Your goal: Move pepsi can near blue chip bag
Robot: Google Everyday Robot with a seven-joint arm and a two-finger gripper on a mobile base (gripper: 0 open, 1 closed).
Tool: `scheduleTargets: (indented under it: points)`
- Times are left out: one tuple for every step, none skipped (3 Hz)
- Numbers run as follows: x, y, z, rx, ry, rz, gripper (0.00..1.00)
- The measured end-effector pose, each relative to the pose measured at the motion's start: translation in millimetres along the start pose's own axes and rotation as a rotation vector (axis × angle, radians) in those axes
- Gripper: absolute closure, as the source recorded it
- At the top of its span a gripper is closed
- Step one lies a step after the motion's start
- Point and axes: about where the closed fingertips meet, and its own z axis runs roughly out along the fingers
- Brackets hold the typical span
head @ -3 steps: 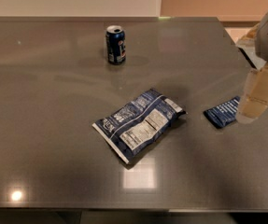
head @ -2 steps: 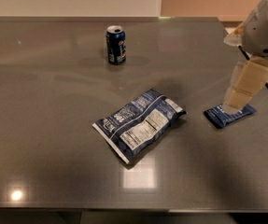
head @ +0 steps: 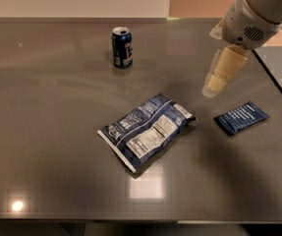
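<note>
The pepsi can (head: 122, 47) stands upright at the back of the grey table (head: 42, 132), dark blue with a silver top. The blue chip bag (head: 147, 131) lies flat in the middle of the table, label side up. My gripper (head: 214, 85) hangs from the white arm at the upper right, above the table, right of the bag and well to the right of the can. It holds nothing that I can see.
A small flat dark blue packet (head: 241, 117) lies on the table right of the chip bag, just below and right of the gripper. The table's right edge (head: 278, 85) runs diagonally close behind the packet.
The arm and gripper have moved left and toward the back of the table, away from above the small packet. The can, bag and packet have not moved.
</note>
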Motion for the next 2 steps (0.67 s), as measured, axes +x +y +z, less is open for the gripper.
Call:
scheduleTargets:
  points:
    - [-26.5,-26.8,27.2,0.000,-0.093,0.026,0.00]
    - [-53.5,-47.7,53.4,0.004,-0.195,0.051,0.00]
